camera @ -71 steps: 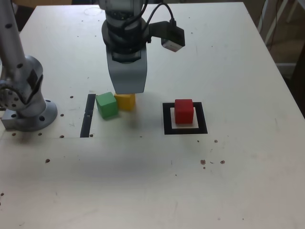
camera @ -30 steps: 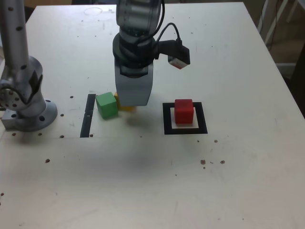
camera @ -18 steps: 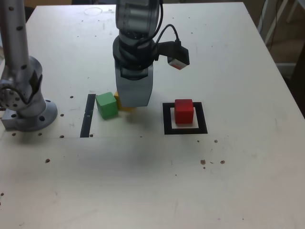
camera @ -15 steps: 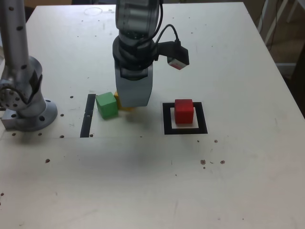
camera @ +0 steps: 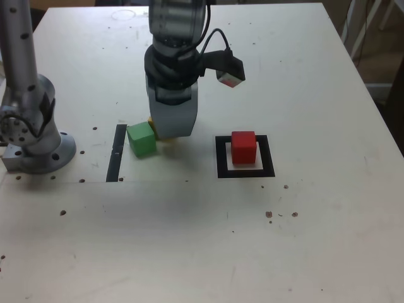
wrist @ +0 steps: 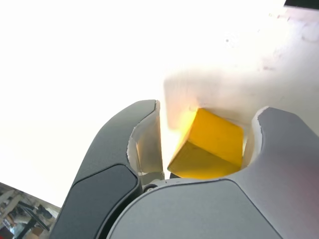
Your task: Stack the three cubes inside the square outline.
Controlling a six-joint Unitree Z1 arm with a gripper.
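Note:
The yellow cube (wrist: 209,144) sits between the fingers of my gripper (wrist: 209,113). The jaws have closed in on it from both sides, and one pad (wrist: 249,144) presses its edge. In the exterior view my gripper (camera: 169,129) stands low over the table and hides nearly all of that cube. The green cube (camera: 141,139) rests right beside the gripper, on the exterior view's left. The red cube (camera: 243,146) stands alone inside the square outline (camera: 220,158), to the exterior view's right of the gripper.
A thin black strip (camera: 116,153) lies on the table to the exterior view's left of the green cube. The arm's grey base (camera: 31,136) stands at the table's left edge. The wrist camera (camera: 229,74) juts out beside the arm.
The gripper came down over the yellow cube, then its jaws narrowed around it. The arm has shifted slightly to the exterior view's left. The red and green cubes have stayed put.

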